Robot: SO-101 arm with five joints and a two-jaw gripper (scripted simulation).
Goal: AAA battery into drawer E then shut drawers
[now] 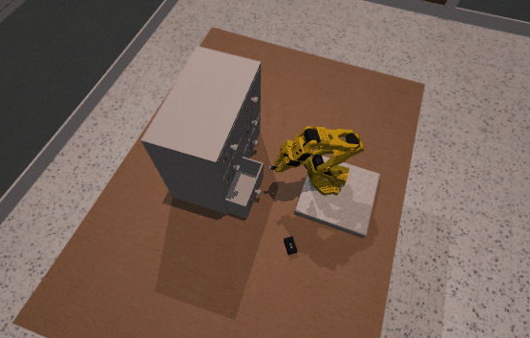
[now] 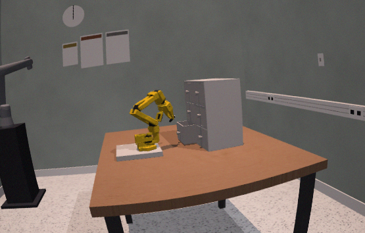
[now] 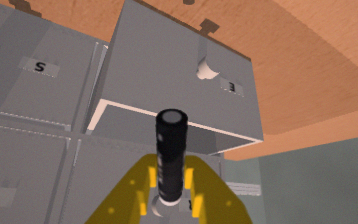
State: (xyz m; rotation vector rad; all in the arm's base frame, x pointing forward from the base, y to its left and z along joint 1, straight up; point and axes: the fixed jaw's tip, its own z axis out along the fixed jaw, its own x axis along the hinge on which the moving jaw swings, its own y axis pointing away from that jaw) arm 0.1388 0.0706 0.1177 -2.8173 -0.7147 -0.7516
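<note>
My gripper point(image 1: 272, 167) point(image 2: 173, 118) point(image 3: 171, 187) is shut on the AAA battery point(image 3: 171, 145), a black cylinder that sticks out past the yellow fingers. The grey chest point(image 1: 203, 105) point(image 2: 222, 112) point(image 3: 25, 100) stands upright on the table. Its bottom drawer marked E point(image 1: 238, 206) point(image 2: 187, 133) point(image 3: 170, 60) is pulled out, with its inside open to view. The gripper hangs a little above and just outside the drawer's front, on the arm's side. In the wrist view the battery's tip points at the drawer's opening. The other drawers, among them S, A and R, are shut.
A small black box point(image 1: 290, 244) lies on the wooden table point(image 1: 108, 267) point(image 2: 206, 174) in front of the arm's white base slab point(image 1: 356, 210) point(image 2: 130, 153). A black pedestal with a grey arm point(image 2: 12, 158) stands on the floor to the left.
</note>
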